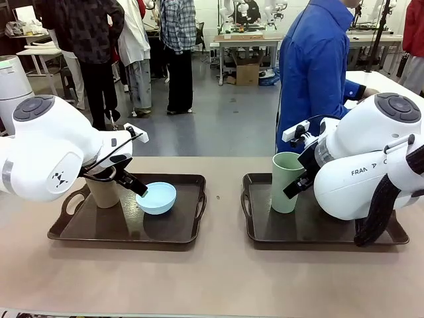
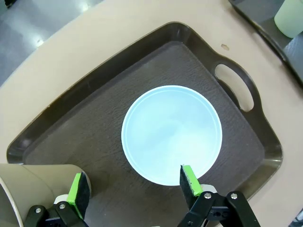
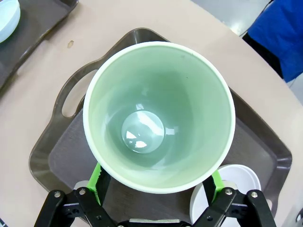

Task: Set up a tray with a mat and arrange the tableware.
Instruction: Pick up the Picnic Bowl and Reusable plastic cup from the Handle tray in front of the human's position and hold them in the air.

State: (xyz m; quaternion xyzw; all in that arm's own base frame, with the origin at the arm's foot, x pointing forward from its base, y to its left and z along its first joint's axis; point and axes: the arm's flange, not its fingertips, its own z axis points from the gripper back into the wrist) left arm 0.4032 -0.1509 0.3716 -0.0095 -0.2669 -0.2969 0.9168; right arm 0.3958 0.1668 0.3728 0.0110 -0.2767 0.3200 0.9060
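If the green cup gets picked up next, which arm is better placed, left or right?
Right. Its open jaws stand either side of the pale green cup on the right tray. The left arm hangs over the other tray, jaws between the tan cup and blue bowl.

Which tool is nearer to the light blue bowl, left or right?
Left. The left tool hangs at the light blue bowl's rim; the right tool straddles the pale green cup on the other tray.

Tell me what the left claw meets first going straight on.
Likely the near rim of the blue bowl, under one finger; the open left claw points down at the tray, its other finger beside the tan cup. Depth is unclear; it may reach the tray instead.
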